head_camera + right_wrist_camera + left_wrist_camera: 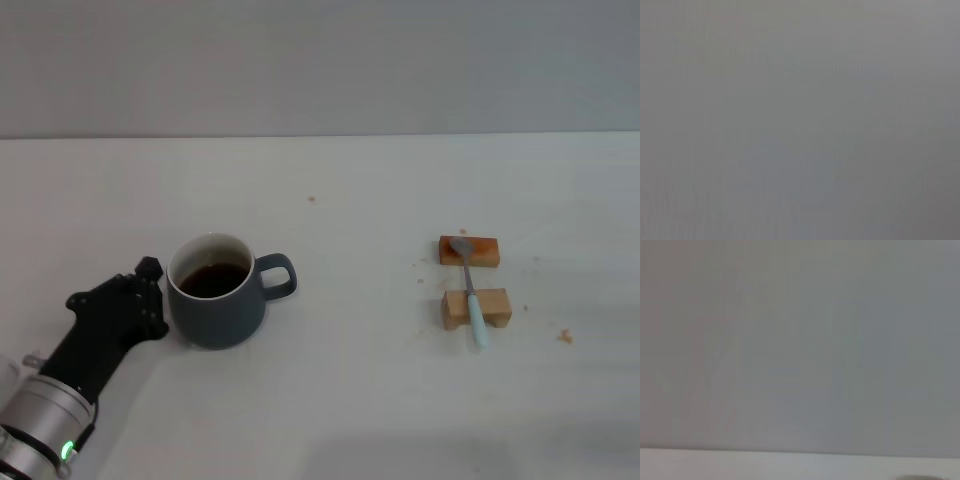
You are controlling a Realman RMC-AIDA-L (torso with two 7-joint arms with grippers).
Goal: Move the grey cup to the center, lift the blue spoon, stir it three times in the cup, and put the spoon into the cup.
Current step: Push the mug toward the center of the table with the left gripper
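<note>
On the table (pixel 350 400), left gripper (pixel 150 300) sits beside the grey cup (pixel 215 305) — fingers closed. Cup: rigid, heavy, partly filled; push low on the wall.

White table (pixel 360 400). Two small wooden blocks: reddish-brown block (pixel 483 250), paler block (pixel 490 306) just nearer than it. Crumb (pixel 565 336) right of paler block.

You are looking at a bare test bench, more lab than home: a plain white surface (pixel 330 400) meets a blank grey wall (pixel 320 60) across the upper frame, with two small wooden blocks (pixel 470 250) at centre right serving as a rest.
</note>
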